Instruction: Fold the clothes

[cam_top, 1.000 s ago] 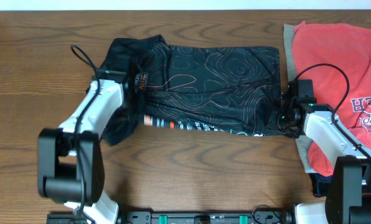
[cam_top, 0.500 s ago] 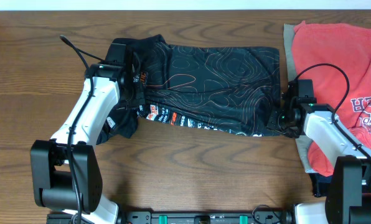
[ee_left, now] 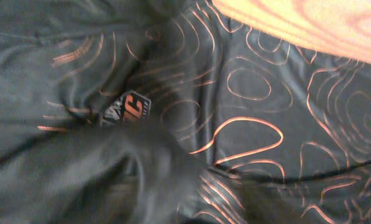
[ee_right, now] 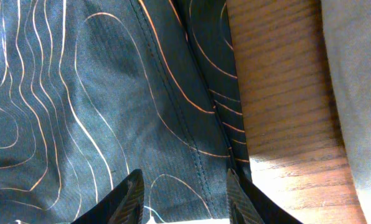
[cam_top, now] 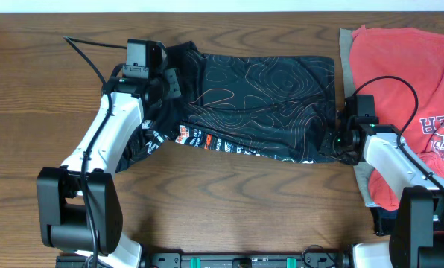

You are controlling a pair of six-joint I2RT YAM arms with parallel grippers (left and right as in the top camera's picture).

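At 3 o'clock from the black jersey [cam_top: 267,97], a coral-red T-shirt [cam_top: 401,67] lies on a beige garment [cam_top: 344,52], close beside it on the wooden table [cam_top: 229,208]. The jersey is spread out mid-table. Its 9 o'clock end is crumpled, and white lettering runs along its 6 o'clock edge. The left gripper [cam_top: 168,80] is over the crumpled end. The right gripper [ee_right: 184,183] is at the 4 o'clock corner, with cloth between its parted fingers. For both, I cannot tell if they grasp.

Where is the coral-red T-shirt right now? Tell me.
In the overhead view, the coral-red T-shirt lies at the far right, atop the beige garment, just right of the black jersey.
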